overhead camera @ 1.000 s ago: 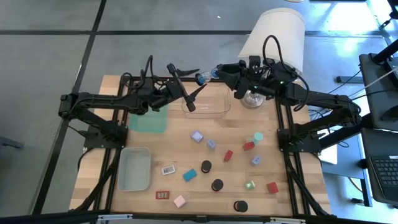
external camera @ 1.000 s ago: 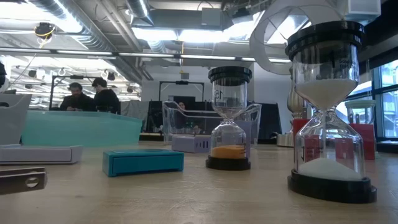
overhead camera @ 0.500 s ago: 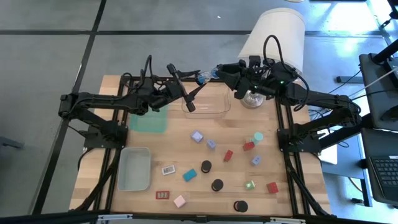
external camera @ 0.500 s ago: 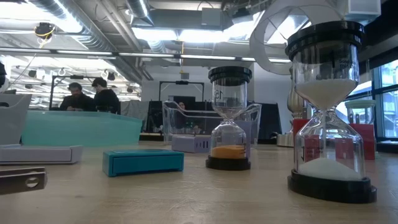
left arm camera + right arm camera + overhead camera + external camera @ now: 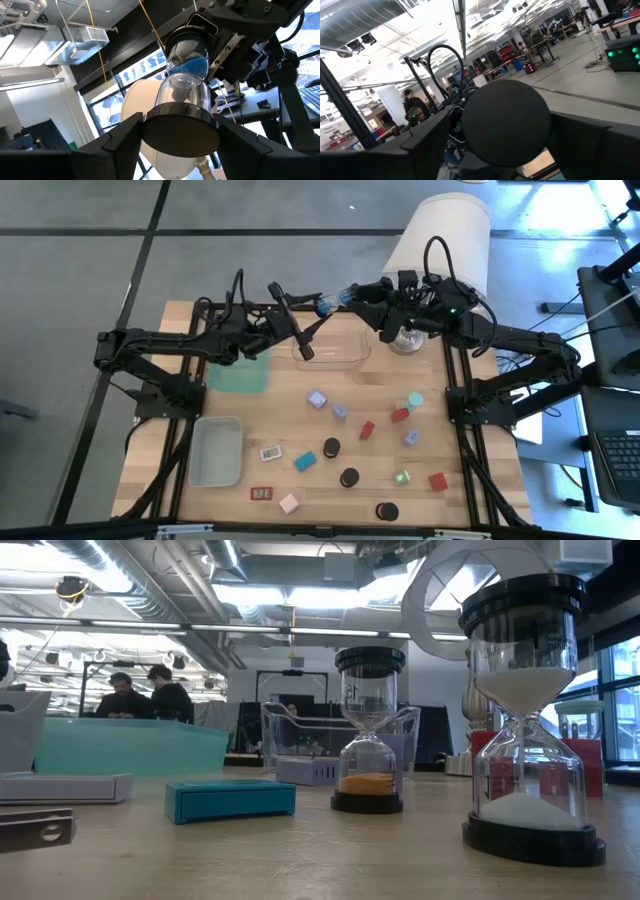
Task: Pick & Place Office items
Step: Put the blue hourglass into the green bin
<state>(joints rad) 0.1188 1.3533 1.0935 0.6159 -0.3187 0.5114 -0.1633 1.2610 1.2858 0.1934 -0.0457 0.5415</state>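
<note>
A small hourglass with blue sand and black end caps (image 5: 335,301) hangs high over the table's far edge, between my two grippers. My left gripper (image 5: 315,310) is shut on its near cap. My right gripper (image 5: 360,292) stands open at the other cap (image 5: 507,122), one finger on either side of it; I see no touch. Other office items stand on the table's near half: black-capped hourglasses (image 5: 331,447) (image 5: 368,730) and little blocks such as a teal one (image 5: 305,461) (image 5: 230,798). My left gripper pinches the hourglass's black end cap (image 5: 180,132) by its rim between its two fingers (image 5: 120,145). The fingers slant up from the table's left, and the hourglass reaches on past them toward my right gripper. It is lifted clear of the table, lying roughly level.
A clear tray (image 5: 335,348) lies just below the hourglass. A green mat (image 5: 240,372) and a grey tray (image 5: 217,450) are on the left. The white-shaded lamp (image 5: 440,235) stands at the far right, close behind my right gripper. People sit in the room beyond (image 5: 145,695).
My right gripper has turned a little, and more of the blue hourglass now shows beside it in the high view. The hourglass and my left gripper have kept their place.
</note>
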